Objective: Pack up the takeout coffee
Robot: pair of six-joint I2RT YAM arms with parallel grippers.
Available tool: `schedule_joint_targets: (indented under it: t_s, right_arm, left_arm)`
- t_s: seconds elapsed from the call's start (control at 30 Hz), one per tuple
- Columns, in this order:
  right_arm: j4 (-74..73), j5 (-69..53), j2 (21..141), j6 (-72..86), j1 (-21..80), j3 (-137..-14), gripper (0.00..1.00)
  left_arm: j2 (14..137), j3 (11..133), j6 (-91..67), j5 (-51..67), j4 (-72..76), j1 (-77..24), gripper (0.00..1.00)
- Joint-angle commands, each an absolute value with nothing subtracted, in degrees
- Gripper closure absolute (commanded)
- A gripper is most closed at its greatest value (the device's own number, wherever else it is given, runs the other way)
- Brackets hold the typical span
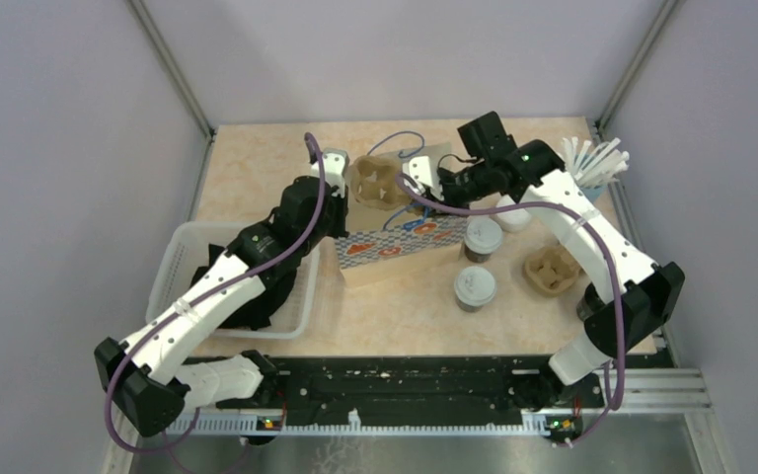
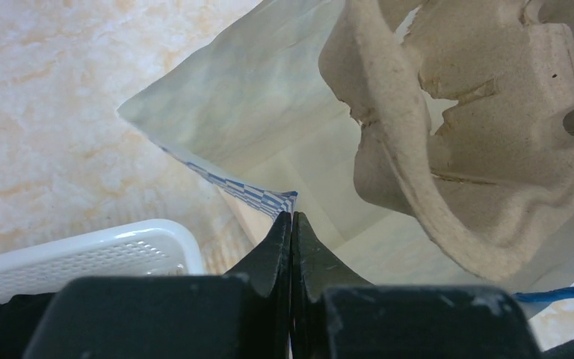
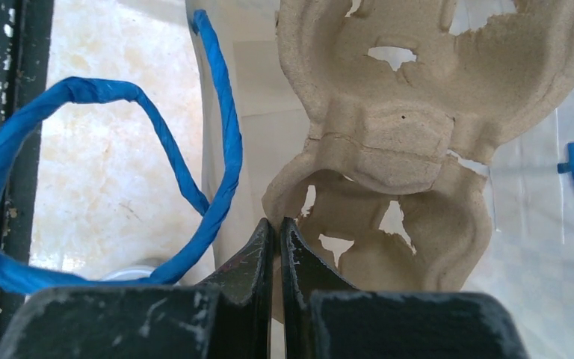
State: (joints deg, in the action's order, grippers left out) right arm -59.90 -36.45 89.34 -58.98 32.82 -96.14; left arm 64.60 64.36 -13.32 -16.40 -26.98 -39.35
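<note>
Two takeout coffee cups with dark sides and pale lids stand on the table right of the bag, one (image 1: 483, 238) behind the other (image 1: 475, 286). Neither gripper touches them. The patterned paper bag (image 1: 400, 247) stands open in the middle. My left gripper (image 2: 291, 218) is shut on the bag's chequered rim (image 2: 254, 196) at its left side. My right gripper (image 3: 278, 222) is shut on the edge of a brown cardboard cup carrier (image 3: 403, 142), which hangs in the bag's mouth (image 1: 380, 183). The bag's blue cord handle (image 3: 157, 127) loops to the left of the right gripper.
A second cardboard carrier (image 1: 551, 271) lies right of the cups. A white rounded object (image 1: 513, 213) sits behind them. A cup of white stirrers (image 1: 592, 163) stands at the back right. A white basket (image 1: 180, 259) holding something black sits at the left, under my left arm.
</note>
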Motion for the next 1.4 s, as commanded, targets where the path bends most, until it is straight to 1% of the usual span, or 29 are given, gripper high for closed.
schedule_joint_targets:
  t_s: [0.0,0.23,0.27,0.3,0.33,0.37,0.43,0.47,0.5,0.6,0.67,0.73,0.77,0.8,0.9,1.0,1.07,1.13,1.23,1.33,1.37]
  right_arm:
    - [-62.0,-31.71,90.01,-60.82,34.29,-99.57,1.0]
    - [-62.57,-26.75,90.09,-60.57,36.73,-100.01,1.0]
    - [-62.38,-26.08,90.12,-59.89,36.97,-99.86,0.98]
    - [-62.12,-25.56,90.22,-59.07,37.29,-99.85,0.89]
    - [-61.07,-24.81,90.1,-56.81,37.69,-99.8,0.78]
    - [-59.83,-24.16,89.85,-54.34,38.14,-99.81,0.64]
    - [-57.58,-23.68,88.47,-50.31,38.89,-99.74,0.33]
    - [-56.41,-23.74,87.64,-47.83,39.1,-99.25,0.28]
    - [-55.31,-24.52,86.57,-46.33,39.16,-98.63,0.26]
    - [-51.05,-26.92,83.04,-39.8,39.58,-96.31,0.25]
    - [-46.39,-26.69,80.67,-32.87,39.79,-94.04,0.2]
    - [-38.75,-24.04,77.86,-24.16,39.81,-91.59,0.16]
    - [-35.22,-21.32,76.59,-18.66,39.79,-90.66,0.11]
    - [-32.01,-17.19,75.43,-12.77,39.79,-89.87,0.03]
    - [-28.8,-4.82,73.46,5.66,39.79,-90.02,0.01]
    - [-33.9,-0.4,74.33,15.48,39.81,-92.46,0.01]
    - [-40.79,6.04,76.14,21.49,39.76,-95.5,0.01]
    - [-48.66,9.87,79.19,24.57,39.81,-99.59,0.01]
    - [-58.79,9.39,86.24,23.53,39.85,-106.17,0.01]
    - [-68.26,14.77,92.07,26.71,39.84,-112.8,0.02]
    - [-71.01,15.91,93.37,27.9,39.82,-113.65,0.03]
  left_arm:
    - [65.02,66.44,-12.27,-18.95,-25.66,-39.16,0.98]
    - [64.09,65.4,-12.96,-18.27,-26.32,-39.11,0.98]
    - [63.92,65.32,-13.0,-18.15,-26.31,-39.11,0.98]
    - [63.81,65.24,-13.01,-18.14,-26.28,-39.11,0.98]
    - [63.78,65.21,-13.05,-17.97,-26.39,-39.11,0.98]
    - [63.85,65.14,-13.09,-17.88,-26.46,-39.11,0.98]
    - [63.9,65.04,-13.14,-17.45,-26.55,-39.11,0.98]
    - [63.85,65.04,-13.22,-17.42,-26.68,-39.11,0.98]
    - [63.77,64.92,-13.45,-17.51,-26.71,-39.11,0.98]
    - [63.47,64.5,-14.02,-17.49,-26.46,-39.11,0.98]
    - [63.66,64.62,-14.3,-17.39,-26.59,-39.13,0.98]
    - [63.91,64.92,-14.6,-17.41,-27.13,-39.11,0.98]
    - [64.02,64.99,-14.71,-17.37,-27.29,-39.11,0.97]
    - [64.07,65.06,-14.88,-17.35,-27.59,-39.11,0.97]
    - [64.62,65.97,-15.91,-17.58,-28.92,-39.11,0.94]
    - [65.22,66.92,-17.28,-17.24,-30.77,-39.11,0.88]
    - [65.98,67.97,-18.55,-17.45,-32.51,-39.11,0.82]
    - [66.89,69.11,-19.85,-17.64,-34.31,-39.11,0.76]
    - [68.9,71.47,-21.43,-17.95,-37.54,-39.11,0.71]
    - [71.31,74.64,-23.0,-19.07,-41.48,-39.11,0.7]
    - [72.22,75.62,-23.55,-19.53,-42.82,-39.11,0.7]
